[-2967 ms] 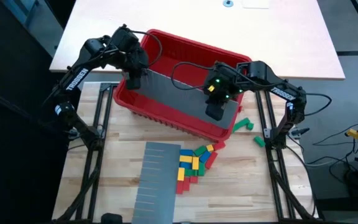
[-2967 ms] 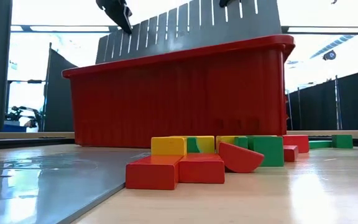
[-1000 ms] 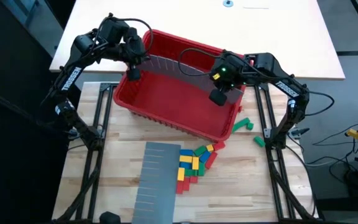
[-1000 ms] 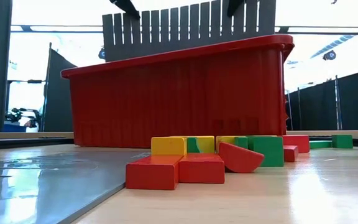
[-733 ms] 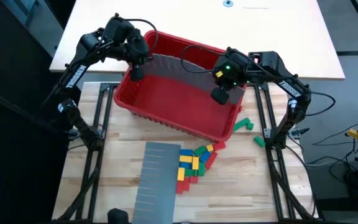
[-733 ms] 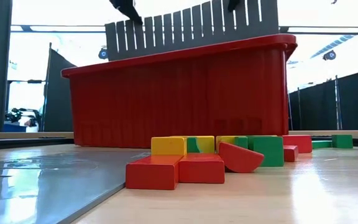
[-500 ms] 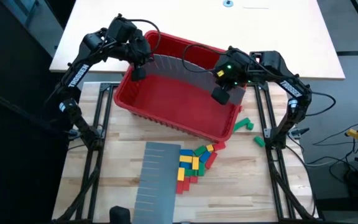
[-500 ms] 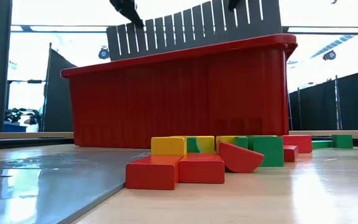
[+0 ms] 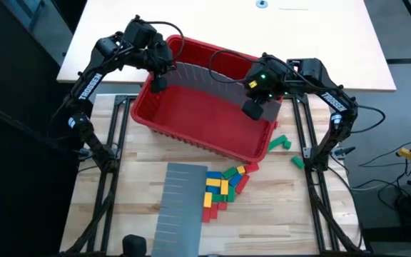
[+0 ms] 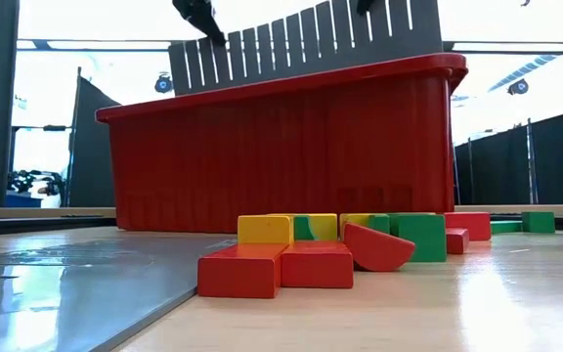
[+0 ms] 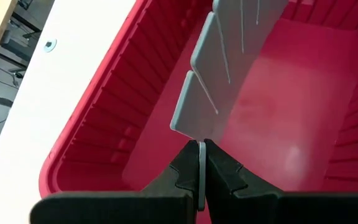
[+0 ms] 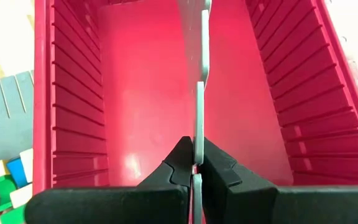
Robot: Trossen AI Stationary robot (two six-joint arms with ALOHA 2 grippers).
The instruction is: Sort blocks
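A grey slotted panel stands on edge inside the big red bin, running from the bin's left wall toward its right wall. Its slotted top sticks up above the rim. My left gripper is shut on the panel's left end and my right gripper on its right end. The blocks, red, yellow, green and blue, lie in a loose heap on the table in front of the bin. Three green ones lie apart at the right. My left gripper pinches the panel's slotted top edge at its left end between its two fingers, coming from above and pointing down. The panel stands on edge below the fingers, inside the bin. My right gripper pinches the same top edge near the panel's right end between its two fingers, also from above. The panel runs away from the fingers along the bin and bows slightly between the two holds.
A second grey slotted panel lies flat on the wooden table, left of the block heap and near the front edge. A white tabletop lies behind the bin. Black frame rails run along both sides of the table.
Both grippers have shifted slightly toward the table's right with the panel. The panel's left end has sunk a little, so its top now slants along the bin's rim instead of standing level, and more of its face shows from above.
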